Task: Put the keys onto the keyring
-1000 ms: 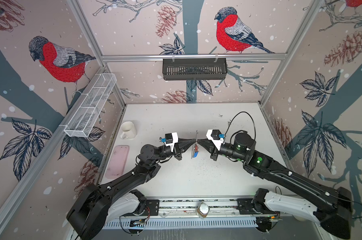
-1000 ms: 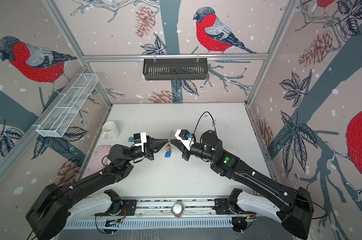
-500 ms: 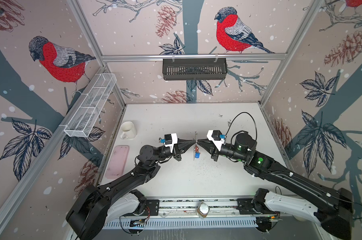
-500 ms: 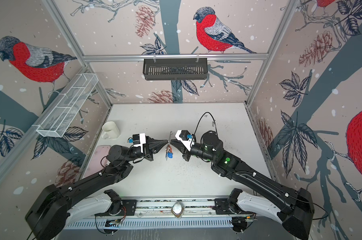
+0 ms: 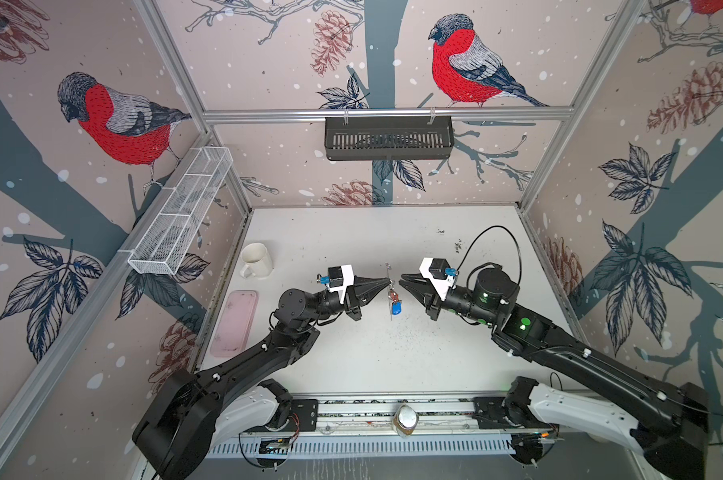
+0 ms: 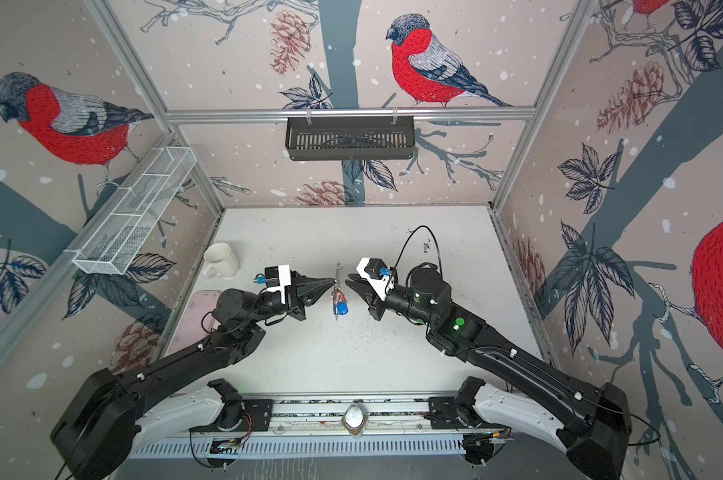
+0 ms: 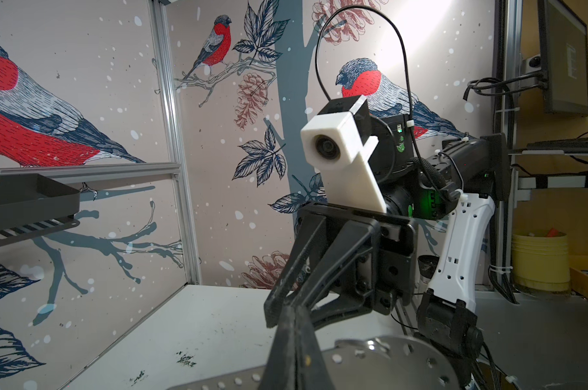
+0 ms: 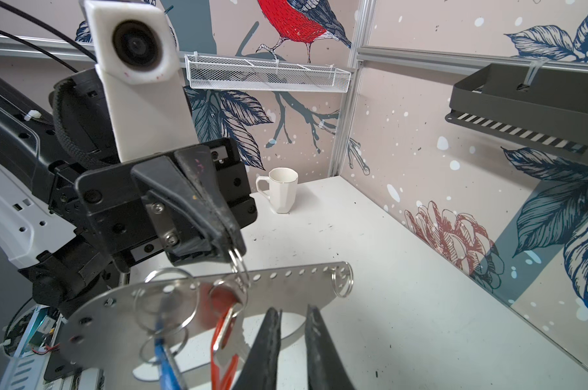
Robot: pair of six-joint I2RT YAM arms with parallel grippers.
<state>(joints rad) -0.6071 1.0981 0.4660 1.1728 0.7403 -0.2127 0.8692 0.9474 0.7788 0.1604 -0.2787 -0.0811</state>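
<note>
White tabletop, left end effector pinching silver perforated keyring, red-and-blue-tagged keys dangling, right end effector parted

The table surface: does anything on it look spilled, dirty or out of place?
Only dirt: small dark specks are scattered over the white table, with clear marks toward the back right. The mug stands upright and the pink tray lies flat by the left edge. Nothing is spilled or broken.
</note>
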